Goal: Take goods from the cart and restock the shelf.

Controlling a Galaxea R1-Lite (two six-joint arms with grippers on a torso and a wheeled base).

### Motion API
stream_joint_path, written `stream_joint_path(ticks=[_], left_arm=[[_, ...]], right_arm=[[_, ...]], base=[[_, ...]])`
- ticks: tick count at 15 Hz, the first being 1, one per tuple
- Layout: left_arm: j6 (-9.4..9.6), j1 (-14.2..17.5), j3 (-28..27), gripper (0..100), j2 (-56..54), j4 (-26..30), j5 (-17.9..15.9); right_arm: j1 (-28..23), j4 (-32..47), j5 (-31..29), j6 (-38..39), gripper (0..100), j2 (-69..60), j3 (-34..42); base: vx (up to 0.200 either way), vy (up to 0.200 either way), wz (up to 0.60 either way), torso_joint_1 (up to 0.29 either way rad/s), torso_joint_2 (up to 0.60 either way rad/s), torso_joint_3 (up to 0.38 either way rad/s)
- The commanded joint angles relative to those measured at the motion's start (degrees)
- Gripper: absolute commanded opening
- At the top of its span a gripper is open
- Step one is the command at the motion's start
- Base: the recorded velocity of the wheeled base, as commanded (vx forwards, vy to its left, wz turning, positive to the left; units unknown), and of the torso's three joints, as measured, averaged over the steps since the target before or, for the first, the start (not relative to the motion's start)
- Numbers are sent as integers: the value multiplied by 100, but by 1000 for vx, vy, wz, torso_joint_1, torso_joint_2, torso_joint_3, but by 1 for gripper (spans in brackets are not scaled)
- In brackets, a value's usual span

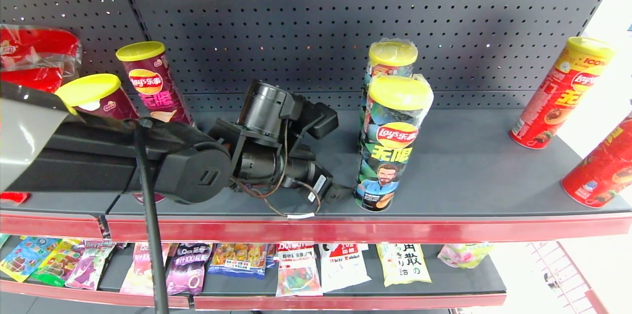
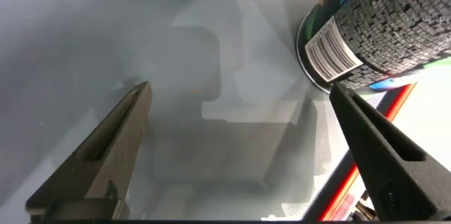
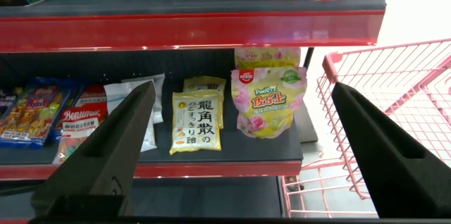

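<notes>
Fingers of my left gripper [image 2: 239, 89] stand wide apart and hold nothing, low over the dark shelf [image 1: 469, 171]. The tall chip can [image 1: 390, 146] stands upright just beside them at three o'clock, near the red front edge. I think the can is light and stiff, a round tube with a shiny, slippery wrap, so it could tip, and I would hold it around the middle. My right gripper [image 3: 243, 86] is wide apart and empty too, near the pink wire cart [image 3: 394, 48].

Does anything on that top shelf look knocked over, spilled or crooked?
Nothing looks spilled or knocked over. The front green can stands upright close to the red front edge of the shelf, beside the open left gripper.
</notes>
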Motion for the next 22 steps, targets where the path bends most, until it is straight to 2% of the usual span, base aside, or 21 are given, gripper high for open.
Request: stream_joint_path(ticks=[1, 12, 16, 21, 22], left_arm=[[-1, -38, -8, 100, 28, -2, -2], [-1, -90, -183, 100, 125, -2, -2], [-1, -64, 45, 100, -139, 16, 7], [-9, 525, 1232, 100, -1739, 42, -10], [-18, 709, 1935, 100, -2767, 192, -10]], right_arm=[[2, -1, 0, 2, 100, -2, 0], [2, -1, 0, 2, 100, -2, 0], [2, -1, -8, 2, 100, -2, 0], [2, -1, -8, 2, 100, -2, 0], [2, -1, -8, 2, 100, -2, 0]], base=[[0, 0, 0, 0, 0, 0], [0, 0, 0, 0, 0, 0], [0, 0, 0, 0, 0, 0], [0, 0, 0, 0, 0, 0], [0, 0, 0, 0, 0, 0]])
